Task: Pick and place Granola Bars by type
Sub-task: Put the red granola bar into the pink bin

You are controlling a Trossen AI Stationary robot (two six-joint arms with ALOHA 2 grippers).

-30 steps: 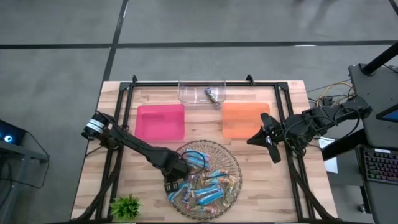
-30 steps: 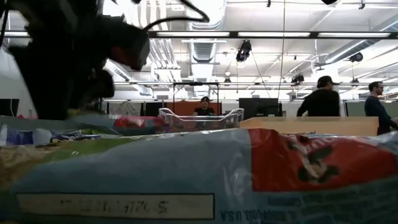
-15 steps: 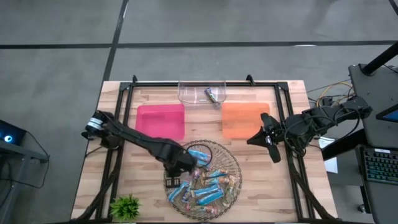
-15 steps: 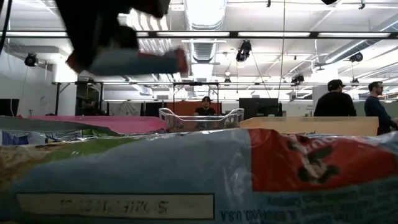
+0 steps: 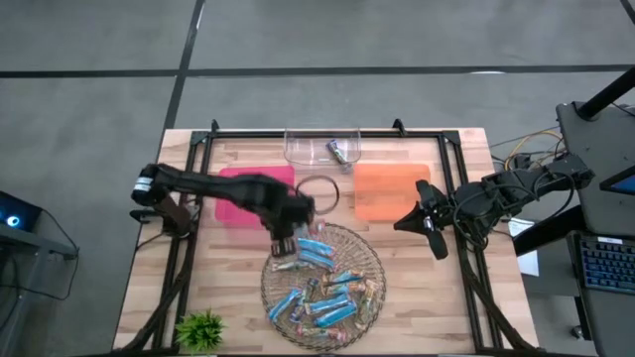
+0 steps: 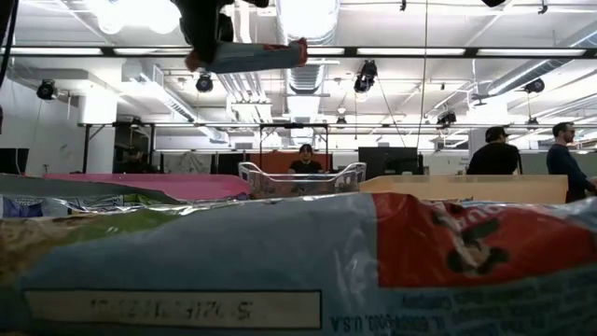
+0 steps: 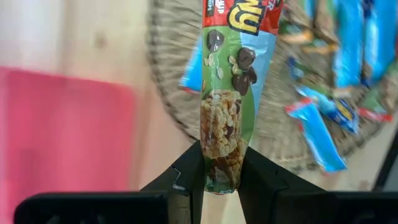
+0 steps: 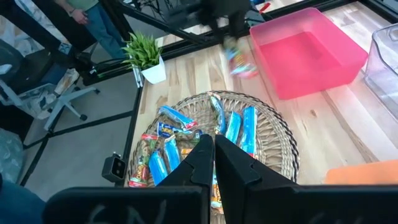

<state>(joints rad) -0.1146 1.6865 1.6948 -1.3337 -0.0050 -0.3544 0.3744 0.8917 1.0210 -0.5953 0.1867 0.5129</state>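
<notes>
Granola Bars [image 5: 322, 288] fill the wicker basket [image 5: 372, 260]; the left gripper's [image 7: 221, 180] fingers clamp one green-and-blue bar [image 7: 233, 93] above the surface. Next, I'd guess, it carries that to the pink tray [image 5: 243, 193]. The right gripper [image 8: 213, 155] waits with fingers closed, empty.

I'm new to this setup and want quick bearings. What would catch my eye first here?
The left end effector holds a granola bar with a green and blue wrapper by one end, lifted above the round wicker basket of mostly blue bars, beside the pink tray. An orange tray sits right of it, a clear bin lies behind both, and the right end effector waits shut at the table's right edge.
</notes>
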